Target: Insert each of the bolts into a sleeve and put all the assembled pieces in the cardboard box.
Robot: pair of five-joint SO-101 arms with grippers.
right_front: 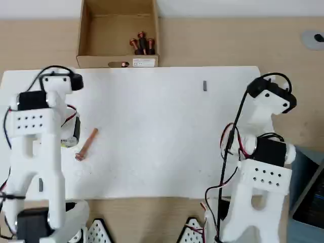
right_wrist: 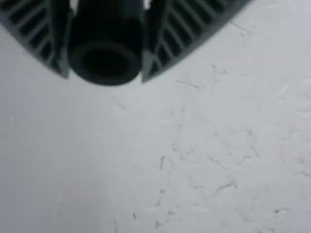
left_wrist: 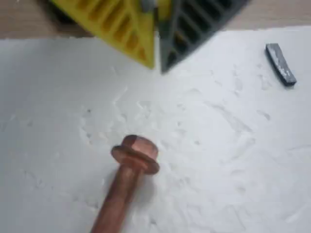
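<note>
The arms hide both jaws from above. Wrist views: right jaws clamp a black tubular sleeve; left jaws pressed together, empty, near a copper flanged bolt.

Across the middle we see broad white foam mat. A copper flanged bolt lies left, a small grey strip far right, and the walls of an open brown cardboard box stand beyond.

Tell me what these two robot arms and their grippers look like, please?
Both the left arm and the right arm are chunky white plastic shells with black motor blocks, small grids of holes, and looping black and red cables. The left gripper has one yellow and one dark grey ribbed finger. The right gripper shows dark grey ribbed fingers.
</note>
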